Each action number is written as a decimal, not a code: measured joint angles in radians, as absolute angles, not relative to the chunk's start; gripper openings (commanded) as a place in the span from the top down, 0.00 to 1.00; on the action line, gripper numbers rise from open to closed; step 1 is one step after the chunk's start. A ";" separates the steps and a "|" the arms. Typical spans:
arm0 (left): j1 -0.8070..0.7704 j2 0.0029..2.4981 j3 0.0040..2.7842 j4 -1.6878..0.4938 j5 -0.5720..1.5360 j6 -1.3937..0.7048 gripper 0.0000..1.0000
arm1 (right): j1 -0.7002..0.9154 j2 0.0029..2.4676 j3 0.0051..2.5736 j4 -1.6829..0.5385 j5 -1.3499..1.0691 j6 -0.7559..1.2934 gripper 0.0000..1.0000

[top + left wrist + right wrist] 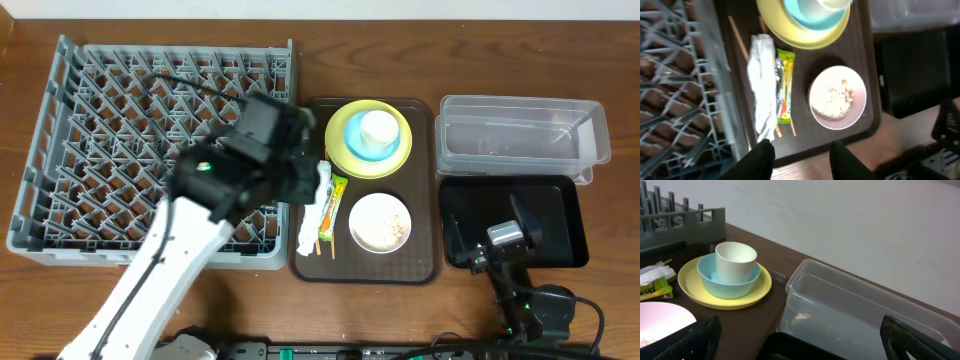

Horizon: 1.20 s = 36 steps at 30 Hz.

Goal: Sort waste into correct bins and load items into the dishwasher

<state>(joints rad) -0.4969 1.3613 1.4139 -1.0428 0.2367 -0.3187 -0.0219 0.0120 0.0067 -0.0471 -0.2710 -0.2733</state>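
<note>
Along the brown tray's (802, 62) left edge the crumpled napkin (762, 95) lies touching the green wrapper (785, 85) and over the chopsticks (737, 37), so my left gripper (801, 150), jaws half apart and empty by its near end, could pinch those too. The dish rack (722, 100) crowds one side; room opens toward the white bowl (837, 97).

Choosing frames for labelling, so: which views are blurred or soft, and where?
Left wrist: the dish rack at the left is smeared, the white bowl fairly crisp. Right wrist: the white cup is sharp, the near fingers dark and soft. Overhead: evenly lit, the left arm slightly blurred.
</note>
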 measured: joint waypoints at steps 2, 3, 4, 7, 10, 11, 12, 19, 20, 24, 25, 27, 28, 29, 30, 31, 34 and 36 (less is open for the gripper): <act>-0.546 1.410 1.414 -1.036 0.216 -0.335 0.57 | -0.022 0.012 0.007 -0.047 -0.271 -0.273 0.01; -0.559 1.431 1.414 -1.035 0.204 -0.340 0.54 | -0.022 0.012 0.007 -0.047 -0.271 -0.273 0.01; -0.570 1.452 1.414 -1.036 0.194 -0.344 0.52 | -0.022 0.012 0.007 -0.047 -0.271 -0.273 0.01; -0.594 1.515 1.413 -1.043 0.164 -0.353 0.45 | -0.022 0.012 0.007 -0.047 -0.271 -0.273 0.01; -0.595 1.547 1.407 -1.029 0.141 -0.361 0.41 | -0.022 0.012 0.007 -0.038 -0.272 -0.273 0.01; -0.590 1.547 1.404 -1.019 0.135 -0.363 0.40 | -0.022 0.012 0.007 -0.030 -0.276 -0.272 0.01; -0.585 1.544 1.403 -1.013 0.130 -0.364 0.39 | -0.022 0.012 0.007 -0.016 -0.291 -0.266 0.01; -0.466 1.436 1.402 -1.017 0.088 -0.363 0.32 | -0.022 0.024 0.038 -0.031 -0.408 -0.121 0.01; -0.441 1.415 1.402 -1.020 0.083 -0.362 0.32 | -0.022 0.040 0.058 -0.052 -0.412 -0.104 0.01; -0.313 1.322 1.403 -1.034 0.063 -0.362 0.27 | -0.022 0.200 0.251 -0.151 -0.420 -0.059 0.01; -0.289 1.308 1.403 -1.039 0.059 -0.363 0.26 | -0.022 0.248 0.305 -0.176 -0.423 -0.053 0.01; -0.243 1.281 1.403 -1.055 0.054 -0.362 0.19 | -0.022 0.378 0.446 -0.244 -0.434 -0.043 0.01; -0.225 1.275 1.403 -1.059 0.052 -0.361 0.14 | -0.022 0.469 0.544 -0.310 -0.446 -0.033 0.01; -0.210 1.269 1.403 -1.066 0.051 -0.361 0.13 | -0.022 0.511 0.587 -0.333 -0.453 -0.034 0.01; -0.199 1.268 1.403 -1.072 0.049 -0.364 0.12 | -0.020 0.586 0.668 -0.411 -0.461 -0.032 0.01; -0.186 1.267 1.403 -1.086 0.047 -0.363 0.12 | -0.015 0.653 0.741 -0.485 -0.470 -0.030 0.01; -0.167 1.268 1.401 -1.116 0.023 -0.361 0.12 | 0.045 0.896 0.978 -0.709 -0.487 -0.025 0.01; -0.157 1.268 1.401 -1.129 -0.001 -0.362 0.12 | 0.109 1.037 1.110 -0.815 -0.500 -0.021 0.01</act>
